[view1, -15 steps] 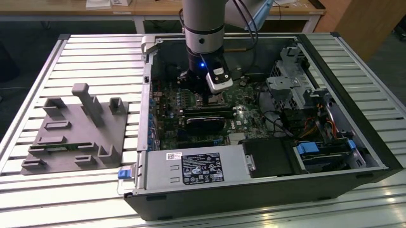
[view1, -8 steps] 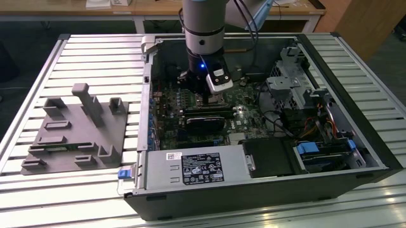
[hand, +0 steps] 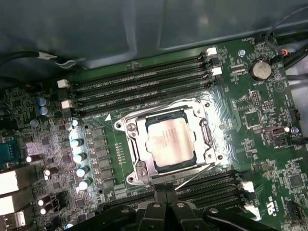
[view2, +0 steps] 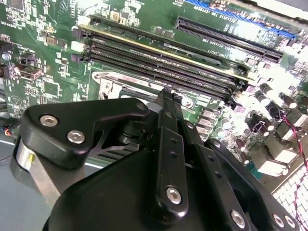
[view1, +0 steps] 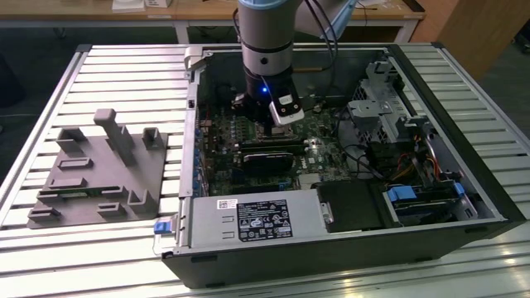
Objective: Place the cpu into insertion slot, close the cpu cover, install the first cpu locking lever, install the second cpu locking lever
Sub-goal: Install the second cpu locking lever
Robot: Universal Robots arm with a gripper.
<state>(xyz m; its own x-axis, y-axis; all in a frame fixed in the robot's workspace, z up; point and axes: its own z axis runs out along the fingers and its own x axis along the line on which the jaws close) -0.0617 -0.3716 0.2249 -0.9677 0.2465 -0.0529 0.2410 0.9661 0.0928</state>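
Hovering tool (hand: 163, 204) beside covered cpu (hand: 169, 141).

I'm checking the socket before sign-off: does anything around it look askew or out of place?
A locking lever sticks out at an angle. In the first wrist view the cpu lies square in its socket with the cpu cover framing it evenly.

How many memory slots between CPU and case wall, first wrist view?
4 memory slots, parallel in one bank beside the cpu. More slots on its other side are partly hidden.

The arm (view1: 267, 56) hides the insertion slot in the exterior view.
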